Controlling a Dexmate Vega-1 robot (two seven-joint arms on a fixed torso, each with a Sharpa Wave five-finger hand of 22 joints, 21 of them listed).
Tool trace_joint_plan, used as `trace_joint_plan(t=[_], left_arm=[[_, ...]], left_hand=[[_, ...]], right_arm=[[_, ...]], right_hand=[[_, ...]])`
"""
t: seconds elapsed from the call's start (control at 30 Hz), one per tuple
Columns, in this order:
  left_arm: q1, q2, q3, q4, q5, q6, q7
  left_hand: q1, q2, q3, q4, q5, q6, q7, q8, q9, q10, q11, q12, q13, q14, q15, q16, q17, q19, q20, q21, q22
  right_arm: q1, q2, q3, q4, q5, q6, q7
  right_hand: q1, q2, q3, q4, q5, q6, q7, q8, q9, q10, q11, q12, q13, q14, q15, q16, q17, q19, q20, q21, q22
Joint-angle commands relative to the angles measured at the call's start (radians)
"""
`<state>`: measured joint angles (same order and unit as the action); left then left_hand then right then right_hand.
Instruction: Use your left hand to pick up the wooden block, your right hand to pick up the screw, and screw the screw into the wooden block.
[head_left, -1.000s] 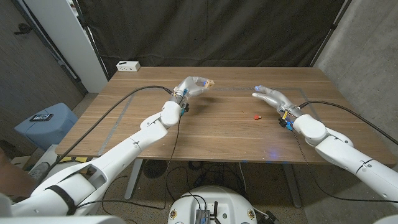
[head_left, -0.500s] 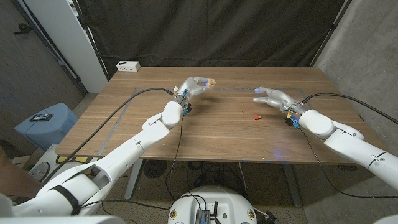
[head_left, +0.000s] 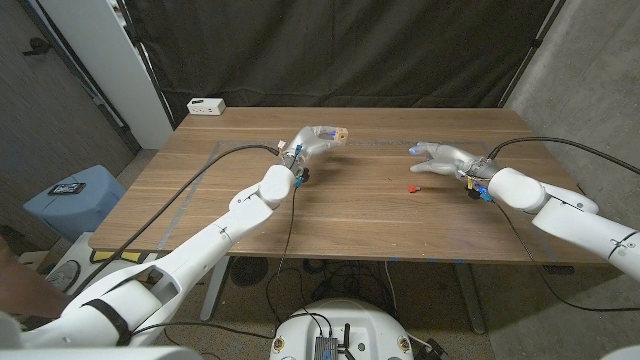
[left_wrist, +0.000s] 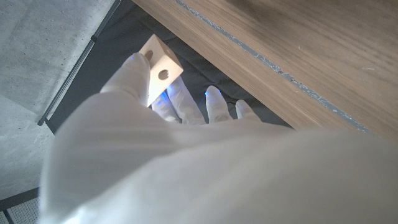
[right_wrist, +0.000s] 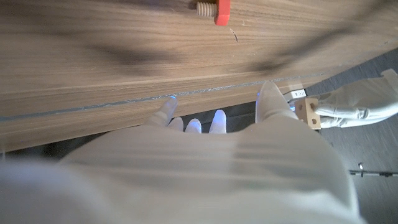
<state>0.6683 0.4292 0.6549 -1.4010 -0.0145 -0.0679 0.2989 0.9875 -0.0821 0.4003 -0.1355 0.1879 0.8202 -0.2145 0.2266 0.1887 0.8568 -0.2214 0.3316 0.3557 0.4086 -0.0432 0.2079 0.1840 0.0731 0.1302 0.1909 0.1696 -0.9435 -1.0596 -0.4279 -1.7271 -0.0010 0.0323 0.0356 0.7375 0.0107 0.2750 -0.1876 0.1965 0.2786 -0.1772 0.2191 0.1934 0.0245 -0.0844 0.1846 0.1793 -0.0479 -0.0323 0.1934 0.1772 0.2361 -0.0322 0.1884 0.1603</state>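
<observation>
My left hand (head_left: 312, 138) is raised over the table's far middle and pinches a small pale wooden block (head_left: 340, 132) at its fingertips. In the left wrist view the wooden block (left_wrist: 160, 67) shows a round hole, held between the thumb and fingers of my left hand (left_wrist: 155, 149). A small red-headed screw (head_left: 413, 186) lies loose on the table. My right hand (head_left: 444, 156) hovers just behind and to the right of it, fingers spread, holding nothing. In the right wrist view the screw (right_wrist: 213, 7) lies beyond my right hand (right_wrist: 211, 155), and the block (right_wrist: 306, 111) shows further off.
A white box (head_left: 207, 105) sits at the table's far left corner. A blue bin (head_left: 75, 196) stands on the floor to the left. Dark curtains hang behind the wooden table (head_left: 350, 225). Black cables run along both arms.
My right forearm has swung outward to the right and the hand has lowered slightly, still beside the screw. The left hand and block have barely moved.
</observation>
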Motion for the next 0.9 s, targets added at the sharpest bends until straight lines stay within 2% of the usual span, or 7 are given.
trace_joint_plan(t=[0.03,0.53,0.9], left_arm=[[0.039,-0.010,-0.013,-0.025,-0.020,-0.007,0.044],[0.046,-0.017,-0.013,-0.022,-0.027,-0.031,0.049],[0.038,-0.042,-0.002,0.033,-0.010,-0.114,0.065]], left_hand=[[0.001,0.011,-0.004,0.003,-0.002,0.000,-0.001,-0.002,0.003,-0.002,-0.001,-0.004,0.002,0.009,-0.106,0.005,0.004,-0.001,-0.001,0.001,0.006],[0.000,0.015,-0.008,0.003,-0.002,0.008,-0.002,-0.001,0.003,0.000,-0.001,-0.006,0.005,0.012,-0.108,0.007,0.005,0.001,-0.003,0.003,0.006],[0.001,0.016,-0.011,0.001,-0.002,0.005,-0.002,-0.004,0.003,0.000,-0.001,-0.008,0.006,0.012,-0.109,0.007,0.005,0.002,-0.005,0.003,0.006]], right_arm=[[0.036,-0.055,-0.031,-0.032,-0.099,-0.027,0.064],[0.087,-0.064,-0.071,-0.077,-0.230,-0.061,0.134],[0.098,-0.084,-0.085,-0.129,-0.305,-0.123,0.195]], right_hand=[[0.019,-0.004,0.009,0.000,0.003,0.008,-0.007,0.008,0.004,-0.003,-0.007,-0.002,0.004,0.001,-0.006,-0.001,0.002,0.008,0.003,0.000,0.003],[0.057,-0.027,0.021,0.004,0.001,0.058,0.002,0.032,0.010,0.001,-0.011,0.000,0.005,0.007,-0.008,-0.001,0.002,0.015,0.007,-0.001,0.003],[0.068,-0.037,0.024,0.006,-0.001,0.067,0.005,0.038,0.014,-0.001,-0.009,-0.001,0.005,0.008,-0.007,-0.001,0.003,0.020,0.009,-0.001,0.003]])
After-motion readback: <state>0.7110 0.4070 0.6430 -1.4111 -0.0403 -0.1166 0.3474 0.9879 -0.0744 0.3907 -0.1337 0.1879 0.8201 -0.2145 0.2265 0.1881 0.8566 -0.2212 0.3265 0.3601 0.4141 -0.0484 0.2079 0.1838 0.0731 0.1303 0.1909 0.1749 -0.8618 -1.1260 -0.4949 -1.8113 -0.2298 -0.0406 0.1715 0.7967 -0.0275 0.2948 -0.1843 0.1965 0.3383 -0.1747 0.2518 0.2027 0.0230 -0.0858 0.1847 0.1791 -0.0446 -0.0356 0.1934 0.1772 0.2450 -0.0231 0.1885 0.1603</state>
